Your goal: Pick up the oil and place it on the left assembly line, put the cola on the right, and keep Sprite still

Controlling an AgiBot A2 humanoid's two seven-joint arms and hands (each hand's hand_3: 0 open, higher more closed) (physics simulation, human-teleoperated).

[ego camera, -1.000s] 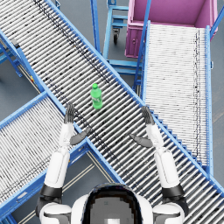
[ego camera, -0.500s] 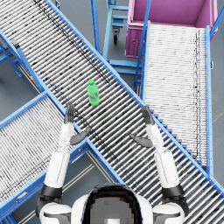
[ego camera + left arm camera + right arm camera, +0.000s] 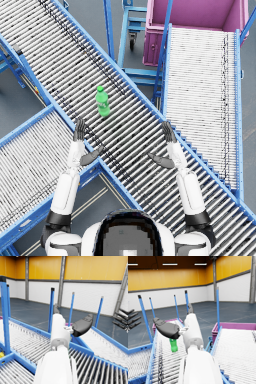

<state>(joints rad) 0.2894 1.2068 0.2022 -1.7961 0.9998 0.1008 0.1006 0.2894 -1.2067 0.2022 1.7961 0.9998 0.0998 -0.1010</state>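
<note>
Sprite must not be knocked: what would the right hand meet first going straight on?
Probably nothing near: the Sprite stands well aside of the right hand. Ahead lie rollers, then the blue rail.

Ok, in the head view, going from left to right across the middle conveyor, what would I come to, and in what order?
left hand → green bottle → right hand

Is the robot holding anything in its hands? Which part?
Nothing is held. The left hand and right hand are open and empty; the green plastic bottle stands on the grey roller conveyor, away from them.
</note>
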